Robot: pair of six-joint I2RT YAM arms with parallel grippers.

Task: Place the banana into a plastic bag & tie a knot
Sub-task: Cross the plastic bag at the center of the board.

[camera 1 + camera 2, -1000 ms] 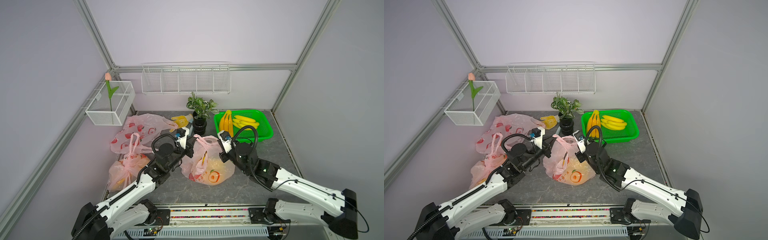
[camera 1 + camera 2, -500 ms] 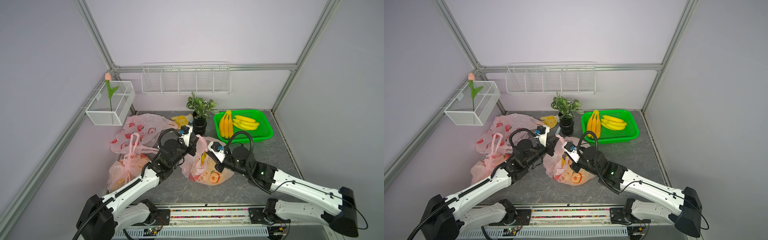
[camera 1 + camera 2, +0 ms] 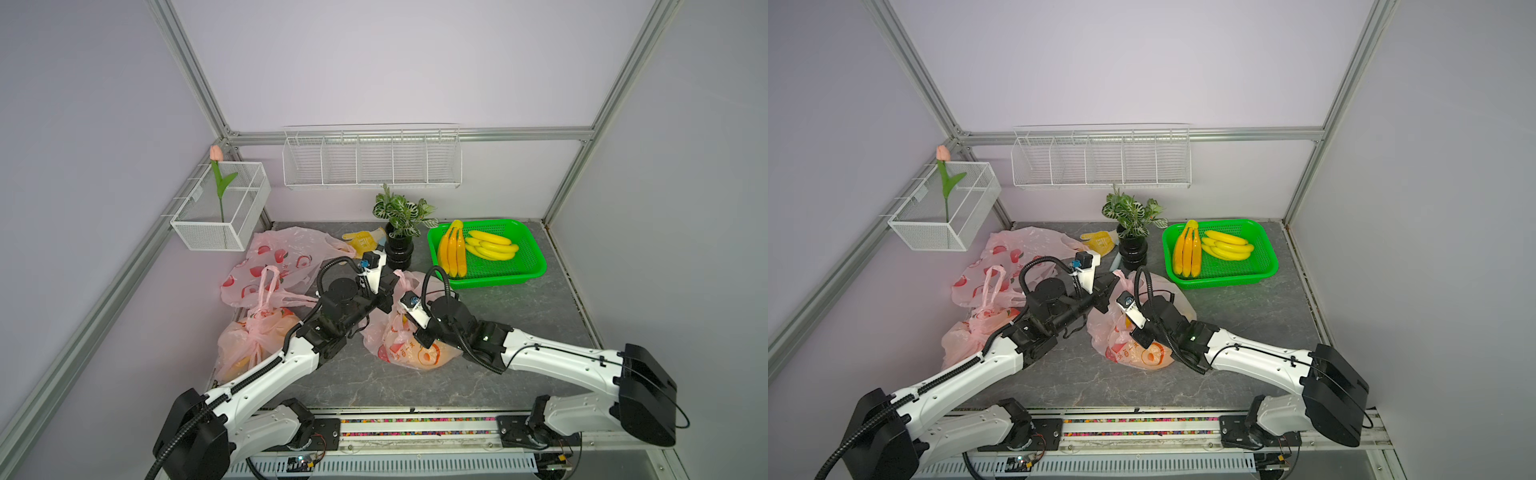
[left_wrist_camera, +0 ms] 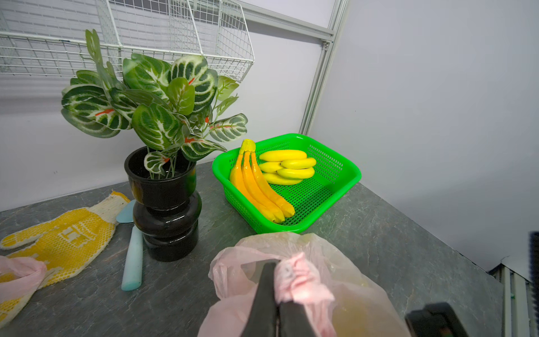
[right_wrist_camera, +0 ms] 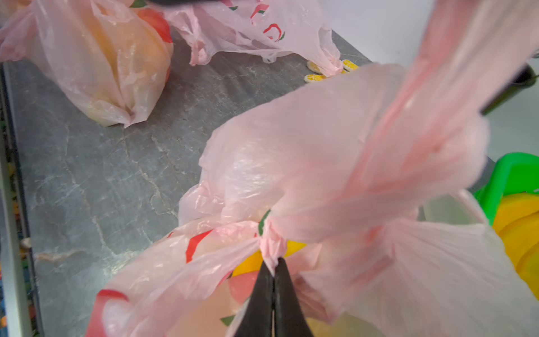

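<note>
- Already the yellow banana [image 5: 248,264] lies inside the translucent pink printed plastic bag [image 3: 415,353], mid-table.
- Left gripper [image 4: 277,291] pinches one twisted bag handle [image 4: 297,277]; right gripper [image 5: 273,274] pinches another.
- Knot looks unfinished; tightening remains.

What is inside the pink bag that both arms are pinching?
Through the pink bag a yellow banana shows, close to the right gripper. Crumpled printed plastic hides its full shape and anything else inside.

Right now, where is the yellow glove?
In both top views the glove lies at the back of the table, just left of the black pot, its fingertips under the edge of a pink bag.
</note>
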